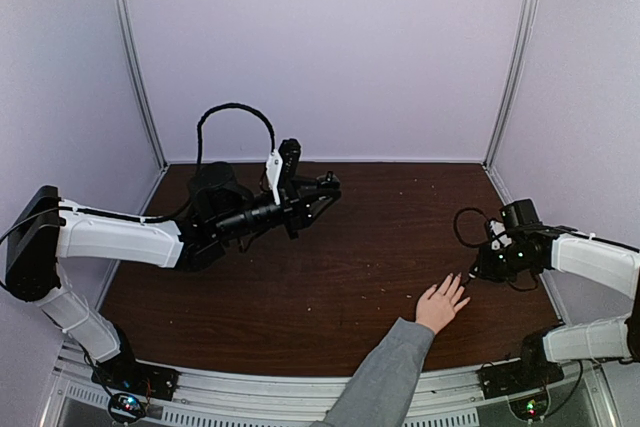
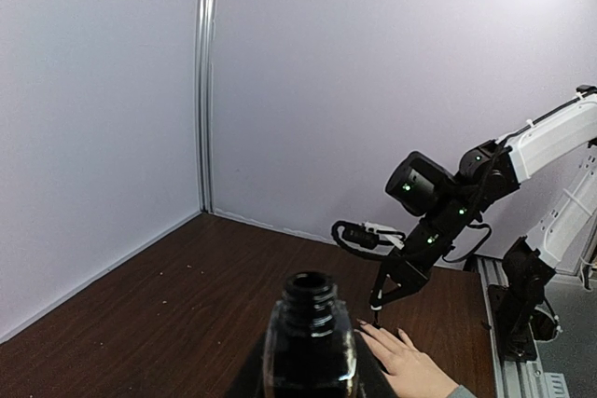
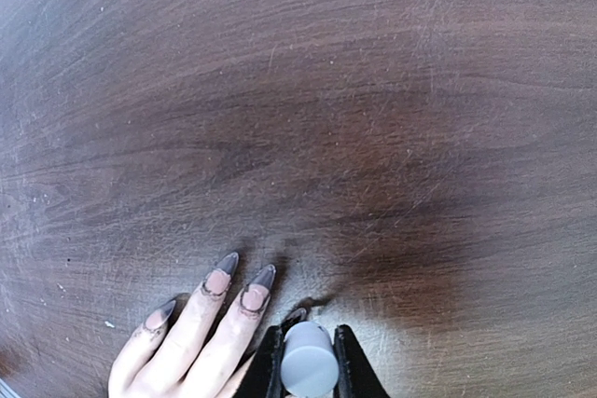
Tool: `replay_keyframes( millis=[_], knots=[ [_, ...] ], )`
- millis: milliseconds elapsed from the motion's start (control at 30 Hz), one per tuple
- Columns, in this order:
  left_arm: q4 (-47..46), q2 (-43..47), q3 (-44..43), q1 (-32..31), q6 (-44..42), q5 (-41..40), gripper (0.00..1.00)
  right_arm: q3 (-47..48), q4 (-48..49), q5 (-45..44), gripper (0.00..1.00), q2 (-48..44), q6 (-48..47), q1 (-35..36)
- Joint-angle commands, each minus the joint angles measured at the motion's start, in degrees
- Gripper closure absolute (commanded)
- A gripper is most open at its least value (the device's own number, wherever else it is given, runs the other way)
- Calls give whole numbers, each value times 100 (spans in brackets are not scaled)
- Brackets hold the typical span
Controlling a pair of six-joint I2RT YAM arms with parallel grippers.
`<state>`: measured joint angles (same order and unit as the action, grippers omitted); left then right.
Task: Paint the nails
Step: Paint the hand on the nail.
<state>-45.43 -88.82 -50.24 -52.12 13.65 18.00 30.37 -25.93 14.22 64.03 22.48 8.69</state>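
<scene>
Down at the near right, the right gripper is clamped on a grey brush cap, its tip at the fingertips of the hand lying flat on the brown surface. The nails are pointed, dark-tipped and smudged. Well apart, the left gripper is closed around an open dark bottle, raised above the surface.

A scratched dark wooden table is lying beneath me, lilac walls standing round it, metal posts rising at eleven and one o'clock. An uncapped black bottle is showing at my left camera's six o'clock.
</scene>
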Motion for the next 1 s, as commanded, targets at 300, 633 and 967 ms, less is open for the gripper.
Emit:
replay_keyframes(
  millis=[300, 633, 967],
  knots=[
    [-394, 14, 5, 53, 84, 8, 100, -53, 75, -96, 100, -398, -22, 18],
    [-416, -12, 1, 53, 99, 2, 100, -2, 112, 156, 100, -119, -56, 18],
    [-433, 4, 14, 53, 113, 4, 100, -8, 167, 216, 100, -19, -46, 19]
  ],
)
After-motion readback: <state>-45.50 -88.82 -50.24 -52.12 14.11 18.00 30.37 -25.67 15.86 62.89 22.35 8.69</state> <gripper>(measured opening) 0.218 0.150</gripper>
